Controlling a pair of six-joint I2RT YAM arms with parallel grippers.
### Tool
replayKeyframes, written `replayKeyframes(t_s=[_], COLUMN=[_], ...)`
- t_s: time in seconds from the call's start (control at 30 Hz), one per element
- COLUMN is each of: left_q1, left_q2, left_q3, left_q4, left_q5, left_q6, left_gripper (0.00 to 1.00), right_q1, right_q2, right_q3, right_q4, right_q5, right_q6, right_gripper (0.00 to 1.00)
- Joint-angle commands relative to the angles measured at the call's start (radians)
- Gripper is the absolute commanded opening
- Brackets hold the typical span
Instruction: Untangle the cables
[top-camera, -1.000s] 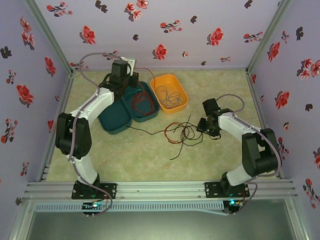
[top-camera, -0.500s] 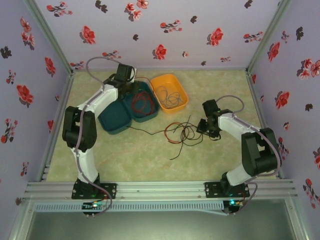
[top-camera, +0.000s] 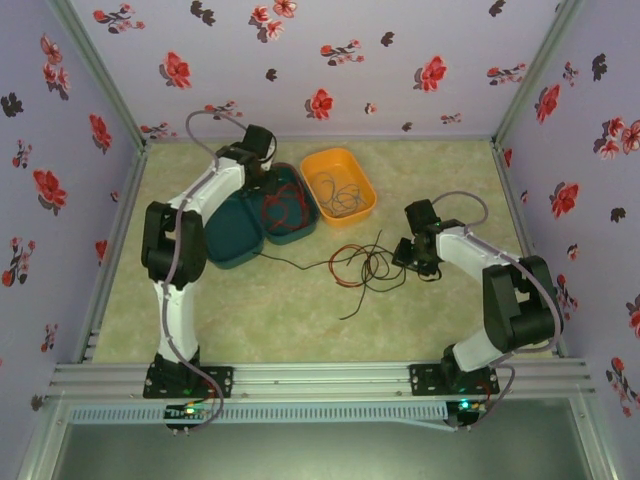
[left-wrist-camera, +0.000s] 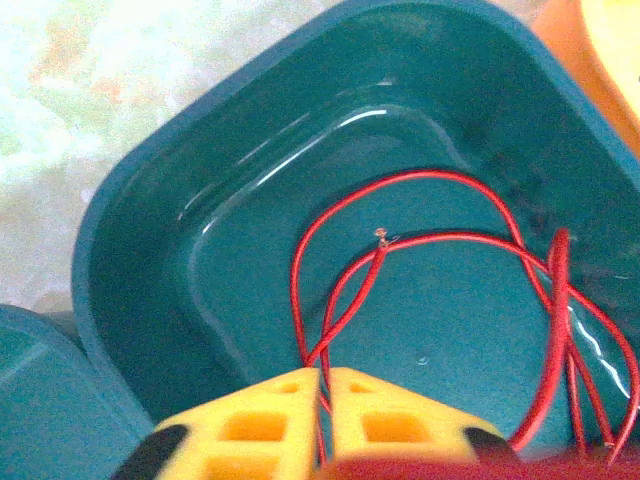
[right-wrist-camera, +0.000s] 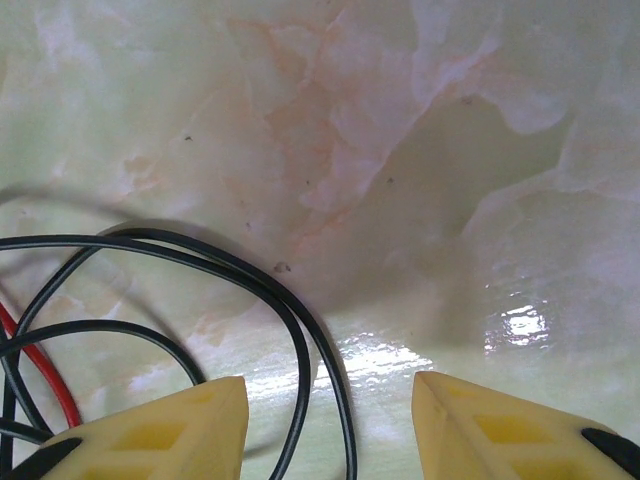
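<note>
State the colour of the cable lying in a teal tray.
The cable is red, looped in the teal tray; the left wrist view shows it best.

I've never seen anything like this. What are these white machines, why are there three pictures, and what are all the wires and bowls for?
These are two robot arms, a left arm and a right arm, bolted at the near edge of a table. The wide picture comes from a camera above and behind them. Each of the other two comes from a camera on one arm's wrist, so that arm's yellow fingers show at the bottom.

On the table lie a tangle of thin red and black cables, an orange tray with grey cables in it, a teal tray and a second teal tray.

The left fingers are nearly closed on a red cable that lies in the first teal tray. The right fingers stand open over the table beside black cables, holding nothing.
</note>
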Motion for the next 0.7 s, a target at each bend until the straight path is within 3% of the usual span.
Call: replayKeyframes(t_s=[0.0, 0.33, 0.67], left_q1=[0.007, 0.003, -0.041], left_q2=[0.02, -0.023, -0.167], left_q3=[0.042, 0.052, -0.006], left_q4=[-0.055, -0.055, -0.032], left_q5=[-0.022, -0.025, -0.027], left_q6=[0.006, -0.008, -0.004], left_gripper=[0.22, 0.56, 0.8], right_q1=[-0.006, -0.007, -0.007], right_q2=[0.005, 0.002, -0.033], right_q3=[-0.013, -0.011, -0.015], right_q4=[-0.004, 0.0, -0.009], right_q5=[-0.004, -0.01, -0.003], right_q6=[0.024, 0.026, 0.025], right_gripper=[0.48, 0.48, 0.48])
